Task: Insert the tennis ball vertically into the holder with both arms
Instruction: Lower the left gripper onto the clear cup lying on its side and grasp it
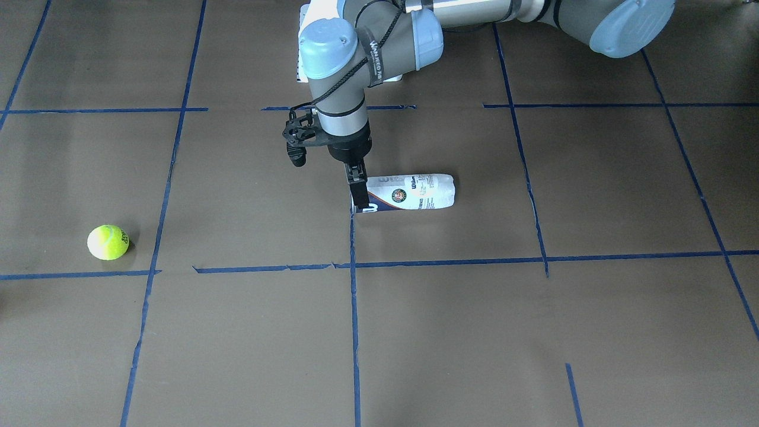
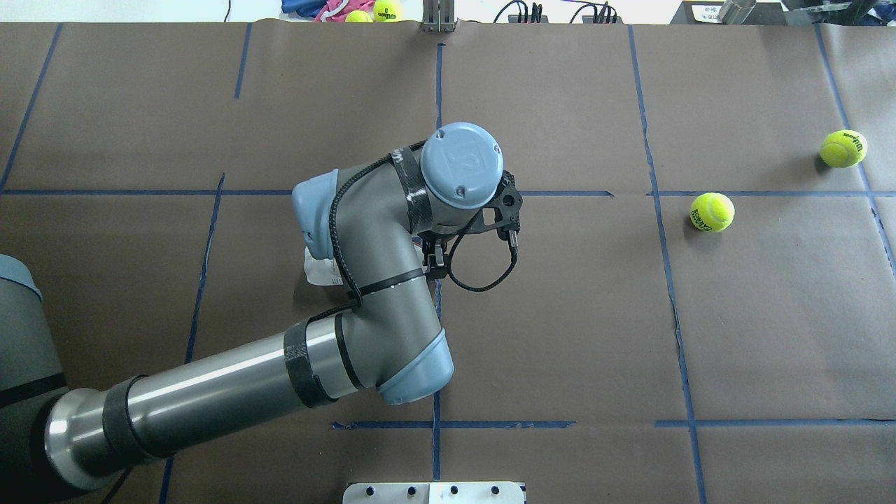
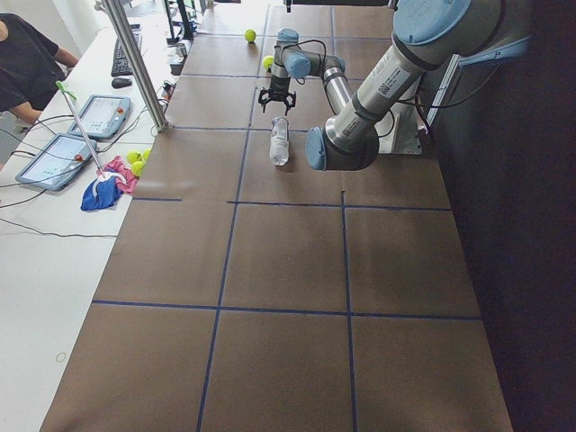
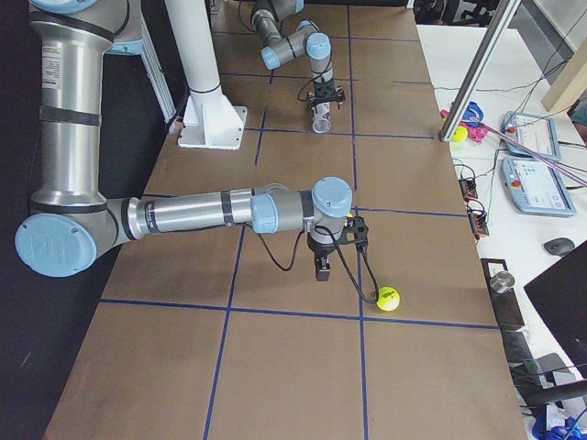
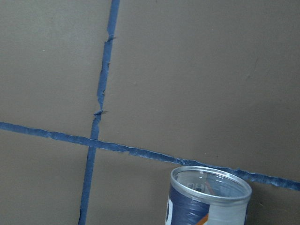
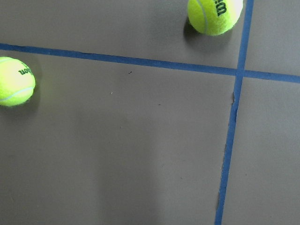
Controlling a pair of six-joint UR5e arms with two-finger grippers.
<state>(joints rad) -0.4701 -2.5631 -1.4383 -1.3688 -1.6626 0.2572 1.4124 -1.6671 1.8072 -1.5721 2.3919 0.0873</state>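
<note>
Operator: Holder status?

Technician: The holder [image 1: 409, 193] lies on its side on the table [image 1: 237, 356], label reading "Wilson". The left gripper [image 1: 358, 198] sits at its open end; its fingers are wide open.

Operator: Ball?

Technician: The tennis ball [image 2: 712, 211] rests well right of the holder; a second ball [image 2: 843, 148], farther right, reads "Wilson". The right gripper [image 4: 322, 272] hangs near them, likewise wide open.

Left gripper [image 1: 358, 203] hangs vertical, jaws spread; right gripper [image 4: 322, 272] also points down.
</note>
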